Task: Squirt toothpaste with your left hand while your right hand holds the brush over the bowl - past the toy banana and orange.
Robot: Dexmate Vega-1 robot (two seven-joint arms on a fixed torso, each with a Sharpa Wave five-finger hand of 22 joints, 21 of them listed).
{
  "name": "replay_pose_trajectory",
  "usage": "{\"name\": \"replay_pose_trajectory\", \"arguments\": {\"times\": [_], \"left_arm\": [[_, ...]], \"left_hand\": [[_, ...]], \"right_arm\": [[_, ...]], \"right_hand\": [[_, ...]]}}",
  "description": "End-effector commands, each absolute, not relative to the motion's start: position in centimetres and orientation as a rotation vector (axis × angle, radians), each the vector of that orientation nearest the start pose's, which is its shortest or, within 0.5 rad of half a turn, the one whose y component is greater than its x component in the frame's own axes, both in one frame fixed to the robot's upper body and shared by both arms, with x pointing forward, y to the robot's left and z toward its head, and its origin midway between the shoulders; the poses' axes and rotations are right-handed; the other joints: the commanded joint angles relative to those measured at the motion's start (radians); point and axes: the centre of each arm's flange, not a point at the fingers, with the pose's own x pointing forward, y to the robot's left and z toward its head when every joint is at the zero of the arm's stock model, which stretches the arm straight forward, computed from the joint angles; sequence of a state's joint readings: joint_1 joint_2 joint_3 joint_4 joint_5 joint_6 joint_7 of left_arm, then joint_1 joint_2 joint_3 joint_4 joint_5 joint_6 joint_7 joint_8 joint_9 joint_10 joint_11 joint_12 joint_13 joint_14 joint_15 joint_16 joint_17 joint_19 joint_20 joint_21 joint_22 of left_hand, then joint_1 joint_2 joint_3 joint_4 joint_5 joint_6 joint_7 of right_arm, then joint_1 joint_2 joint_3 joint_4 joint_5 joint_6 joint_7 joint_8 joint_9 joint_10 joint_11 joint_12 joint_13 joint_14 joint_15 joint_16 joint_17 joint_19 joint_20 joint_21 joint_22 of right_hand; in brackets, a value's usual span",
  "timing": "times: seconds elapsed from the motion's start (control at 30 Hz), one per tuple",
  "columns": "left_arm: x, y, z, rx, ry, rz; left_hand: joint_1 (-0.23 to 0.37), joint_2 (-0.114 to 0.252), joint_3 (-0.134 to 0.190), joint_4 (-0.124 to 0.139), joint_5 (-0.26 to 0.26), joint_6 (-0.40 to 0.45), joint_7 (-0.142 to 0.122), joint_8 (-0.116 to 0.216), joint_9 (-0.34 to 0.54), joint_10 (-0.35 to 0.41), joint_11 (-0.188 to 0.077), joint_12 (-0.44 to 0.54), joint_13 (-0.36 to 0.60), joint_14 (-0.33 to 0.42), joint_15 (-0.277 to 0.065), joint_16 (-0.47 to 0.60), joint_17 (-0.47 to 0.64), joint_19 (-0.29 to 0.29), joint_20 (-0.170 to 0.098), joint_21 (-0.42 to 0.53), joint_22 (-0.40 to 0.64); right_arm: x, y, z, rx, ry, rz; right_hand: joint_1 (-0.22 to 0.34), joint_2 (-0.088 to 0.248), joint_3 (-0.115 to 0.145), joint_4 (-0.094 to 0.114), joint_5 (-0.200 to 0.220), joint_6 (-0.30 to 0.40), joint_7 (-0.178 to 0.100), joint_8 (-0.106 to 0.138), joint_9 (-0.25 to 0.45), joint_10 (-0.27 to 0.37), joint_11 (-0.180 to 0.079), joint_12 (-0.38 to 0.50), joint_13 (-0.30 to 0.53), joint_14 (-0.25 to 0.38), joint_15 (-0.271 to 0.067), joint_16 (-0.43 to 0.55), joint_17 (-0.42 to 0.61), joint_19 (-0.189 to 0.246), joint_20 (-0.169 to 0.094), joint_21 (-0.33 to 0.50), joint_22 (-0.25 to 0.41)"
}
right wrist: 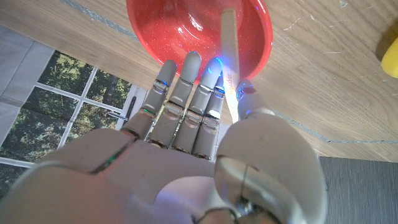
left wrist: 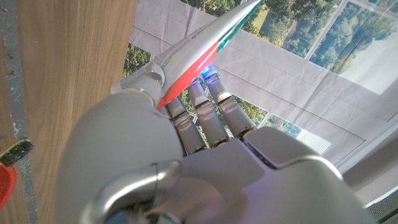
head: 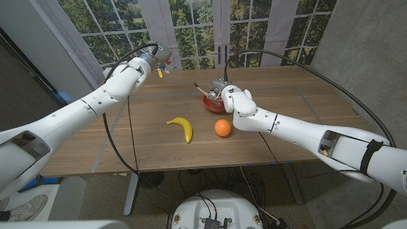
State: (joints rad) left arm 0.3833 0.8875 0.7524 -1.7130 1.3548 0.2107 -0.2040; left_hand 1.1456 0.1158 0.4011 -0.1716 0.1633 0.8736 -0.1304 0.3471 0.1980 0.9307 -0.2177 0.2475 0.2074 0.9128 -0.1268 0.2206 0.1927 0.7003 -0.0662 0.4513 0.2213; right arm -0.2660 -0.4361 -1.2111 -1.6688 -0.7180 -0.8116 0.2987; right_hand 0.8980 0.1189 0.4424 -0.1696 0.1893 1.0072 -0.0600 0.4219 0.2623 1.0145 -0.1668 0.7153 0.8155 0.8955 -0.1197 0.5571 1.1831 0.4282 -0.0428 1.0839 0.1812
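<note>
My right hand (head: 230,97) grips a pale wooden brush (right wrist: 229,43) and holds it over the red bowl (head: 210,104). The brush's handle slants across the bowl's inside (right wrist: 174,28), and its far end (head: 198,86) sticks out to the left. My left hand (head: 147,60) is raised over the table's far left part, well apart from the bowl. It grips a white toothpaste tube (left wrist: 202,46) with red and green stripes. The toy banana (head: 182,126) and the orange (head: 222,128) lie on the table in front of the bowl.
The wooden table (head: 286,108) ends at a window wall behind. Black cables loop from both arms over the table. The banana's yellow tip (right wrist: 390,57) shows in the right wrist view, and a red sliver (left wrist: 4,185) at the left wrist view's edge.
</note>
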Motion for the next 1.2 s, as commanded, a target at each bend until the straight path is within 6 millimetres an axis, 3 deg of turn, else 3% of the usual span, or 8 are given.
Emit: {"name": "replay_pose_trajectory", "arguments": {"times": [0.03,1.2], "left_arm": [[58.1,22.9,20.3,2.405,-0.672,0.574],[57.8,19.1,21.8,2.654,-0.687,0.48]], "left_hand": [[0.011,0.0,-0.007,-0.002,0.01,0.005,-0.012,-0.004,0.004,0.006,0.0,-0.004,0.003,0.004,-0.117,-0.001,0.003,-0.01,-0.127,0.006,0.001],[0.015,-0.002,-0.021,-0.001,0.01,0.003,-0.022,-0.017,0.005,0.004,-0.001,-0.017,0.005,-0.001,-0.117,-0.006,0.005,-0.026,-0.127,0.019,0.003]], "right_arm": [[60.9,-1.5,7.1,-1.688,-0.418,0.014],[58.9,0.6,9.8,-1.753,-0.526,0.029]], "right_hand": [[0.022,0.029,0.053,0.027,0.004,0.018,-0.009,0.004,0.004,0.031,-0.033,-0.003,0.003,0.009,-0.098,-0.002,0.005,-0.001,-0.079,0.006,0.003],[0.021,0.029,0.055,0.026,0.003,0.019,-0.006,0.001,0.006,0.036,-0.028,-0.007,0.007,0.015,-0.098,-0.004,0.015,-0.005,-0.078,0.018,0.002]]}}
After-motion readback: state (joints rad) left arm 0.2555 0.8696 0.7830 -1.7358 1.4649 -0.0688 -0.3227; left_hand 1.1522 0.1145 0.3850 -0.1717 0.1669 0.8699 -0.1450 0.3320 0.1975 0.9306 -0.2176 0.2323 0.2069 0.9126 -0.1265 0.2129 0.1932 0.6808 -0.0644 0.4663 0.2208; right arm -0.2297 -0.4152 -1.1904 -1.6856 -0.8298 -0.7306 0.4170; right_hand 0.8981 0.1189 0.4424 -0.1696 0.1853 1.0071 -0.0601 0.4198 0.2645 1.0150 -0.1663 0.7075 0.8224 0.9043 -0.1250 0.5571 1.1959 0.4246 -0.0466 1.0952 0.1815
